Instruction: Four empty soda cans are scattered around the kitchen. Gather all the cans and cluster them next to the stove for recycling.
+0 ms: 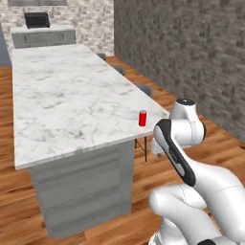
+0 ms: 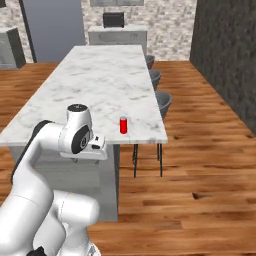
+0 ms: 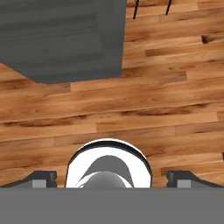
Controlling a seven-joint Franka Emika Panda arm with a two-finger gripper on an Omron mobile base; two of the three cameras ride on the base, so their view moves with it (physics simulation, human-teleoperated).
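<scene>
Hand (image 3: pixel 112 178) points down over wood floor (image 3: pixel 131 105), fingers spread wide, holding nothing. One red soda can (image 1: pixel 142 117) stands upright near the bench (image 1: pixel 67 100) corner, just beyond the folded arm.

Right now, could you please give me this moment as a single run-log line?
soda can: upright near island counter corner | gripper: open, empty, aimed at wood floor | stools: along island's right side

A soda can (image 1: pixel 142 117) is standing upright on the island counter (image 1: pixel 67 100) near its front corner, with stools (image 2: pixel 163 102) lining the counter's right side.
</scene>
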